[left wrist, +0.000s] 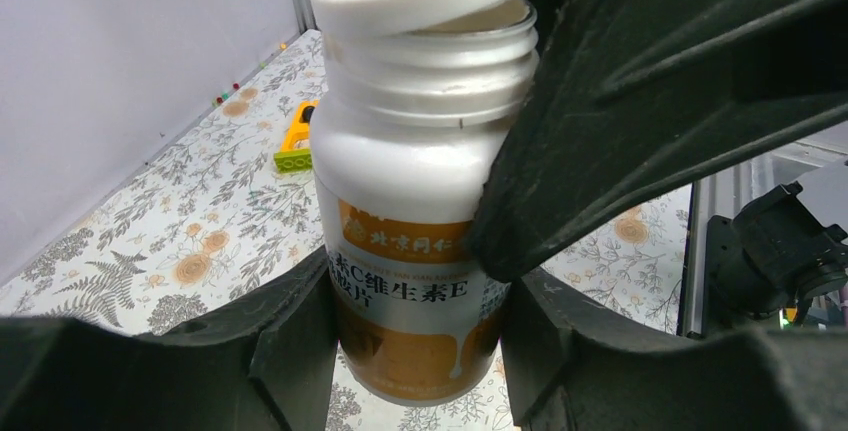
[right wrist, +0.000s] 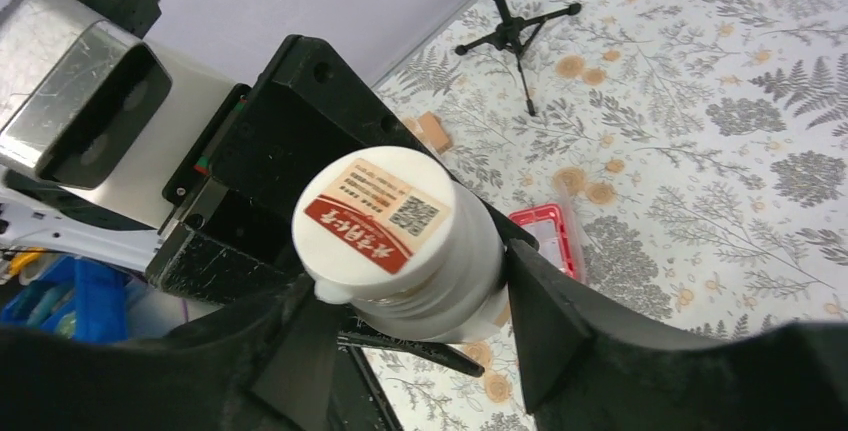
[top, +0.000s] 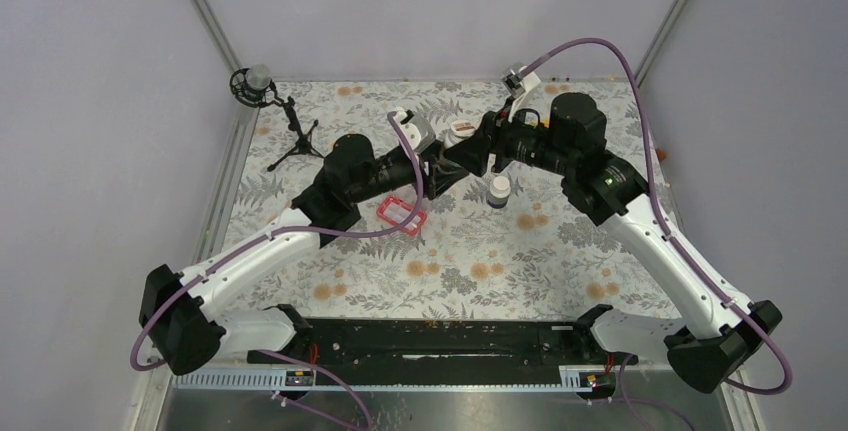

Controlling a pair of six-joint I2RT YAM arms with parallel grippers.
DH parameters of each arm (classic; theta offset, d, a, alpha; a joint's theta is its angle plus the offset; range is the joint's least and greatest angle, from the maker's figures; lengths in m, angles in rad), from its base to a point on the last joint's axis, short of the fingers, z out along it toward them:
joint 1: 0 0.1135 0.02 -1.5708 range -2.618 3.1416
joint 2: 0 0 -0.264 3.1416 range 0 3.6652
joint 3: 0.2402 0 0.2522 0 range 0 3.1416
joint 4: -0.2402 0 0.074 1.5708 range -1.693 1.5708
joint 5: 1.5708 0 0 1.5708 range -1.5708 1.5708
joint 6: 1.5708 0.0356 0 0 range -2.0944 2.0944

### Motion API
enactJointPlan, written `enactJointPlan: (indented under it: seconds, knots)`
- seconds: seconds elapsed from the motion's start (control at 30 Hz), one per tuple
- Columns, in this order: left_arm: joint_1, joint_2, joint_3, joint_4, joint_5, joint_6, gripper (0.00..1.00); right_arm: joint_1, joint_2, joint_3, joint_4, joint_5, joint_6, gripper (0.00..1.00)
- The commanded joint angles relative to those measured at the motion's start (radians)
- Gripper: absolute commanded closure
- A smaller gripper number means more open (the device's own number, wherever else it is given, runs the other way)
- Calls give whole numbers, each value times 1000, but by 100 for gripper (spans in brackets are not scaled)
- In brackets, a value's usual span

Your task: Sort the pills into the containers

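Edges: the floral-cloth tabletop (top: 560, 271) is running up to pale walls at the left, back and right, with a black base rail (top: 430, 336) lying along the near side.
Open room: the widest open stretch of cloth is lying between that rail and the two wrists, which are meeting above the middle-back; a black microphone tripod (top: 290, 131) is standing near the back-left corner.
Left fingers (left wrist: 290, 351): closed on the lower body of a white round plastic bottle (left wrist: 410, 181) with an orange label, holding it off the cloth.
Right fingers (right wrist: 545, 331): pressing in on both sides of the same bottle's upper part, just under its white flat cap (right wrist: 372, 213), which is sitting tilted and ajar in the left wrist view.
Task's thing: the small red-pink rectangular pill tray (top: 402, 213) is lying on the cloth near and below both pairs of fingers, apart from them.
Pills: too small to tell from the cloth's print.
Nearby: a second small white bottle with a white cap (top: 498, 191) is standing right of the tray.
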Motion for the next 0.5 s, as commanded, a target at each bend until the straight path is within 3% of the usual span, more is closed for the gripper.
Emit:
enactJointPlan:
  seconds: [0.0,0.07,0.2,0.27,0.3,0.47]
  knots:
    - [4,0,54,83,40,1,88,26,31,64,-72,78,-62,48]
    - [4,1,54,80,26,-34,79,31,36,74,-92,99,-71,58]
    - [5,-14,23,99,-30,-75,37,35,25,61,-92,156,-69,70]
    - [6,-24,6,100,-70,-90,23,36,11,48,-87,213,-60,72]
    - [6,-31,-5,95,-95,-96,6,35,4,38,-81,237,-58,72]
    - [6,-112,-74,19,-268,-132,1,34,-17,-71,-21,310,-66,70]
